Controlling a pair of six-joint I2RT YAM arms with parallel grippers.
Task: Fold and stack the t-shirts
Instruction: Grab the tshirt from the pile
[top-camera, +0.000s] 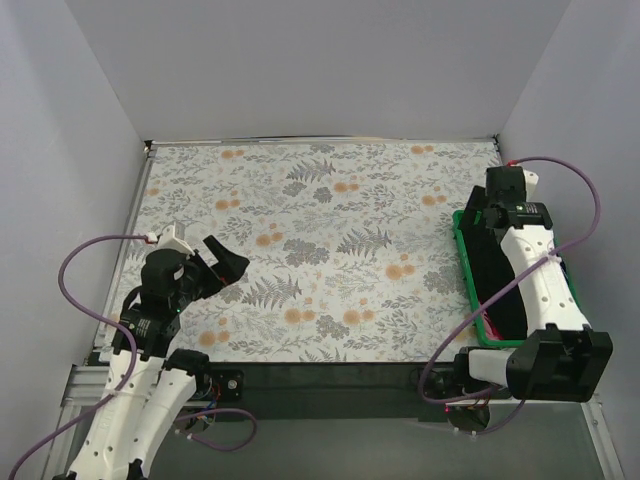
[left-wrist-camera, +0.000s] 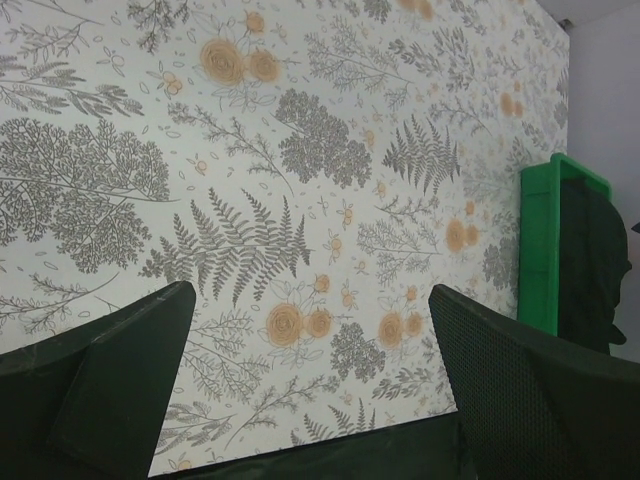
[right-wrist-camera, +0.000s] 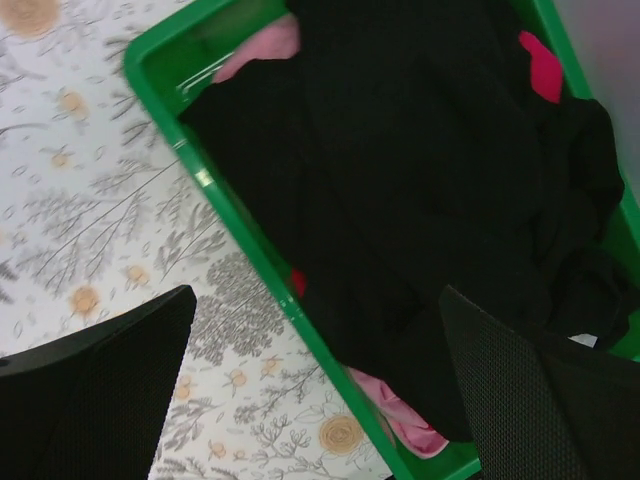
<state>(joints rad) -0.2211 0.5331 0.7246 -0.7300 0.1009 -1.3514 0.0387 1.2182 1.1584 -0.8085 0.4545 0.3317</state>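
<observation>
A black t-shirt (right-wrist-camera: 420, 170) lies crumpled on top in the green crate (right-wrist-camera: 250, 250) at the table's right side. Bits of a pinkish-red t-shirt (right-wrist-camera: 541, 66) peek out from under it at the crate's corners. My right gripper (right-wrist-camera: 315, 292) hovers open above the crate's left rim, holding nothing; from above it sits at the crate's far end (top-camera: 482, 218). My left gripper (top-camera: 225, 258) stands open and empty over the table's left part. In the left wrist view, the left gripper (left-wrist-camera: 310, 288) faces the bare cloth, with the crate (left-wrist-camera: 540, 250) and the black shirt (left-wrist-camera: 592, 260) far off.
A floral tablecloth (top-camera: 320, 250) covers the table. Grey walls close in the back and both sides. The crate (top-camera: 464, 268) stands against the right edge, with the right arm stretched over it.
</observation>
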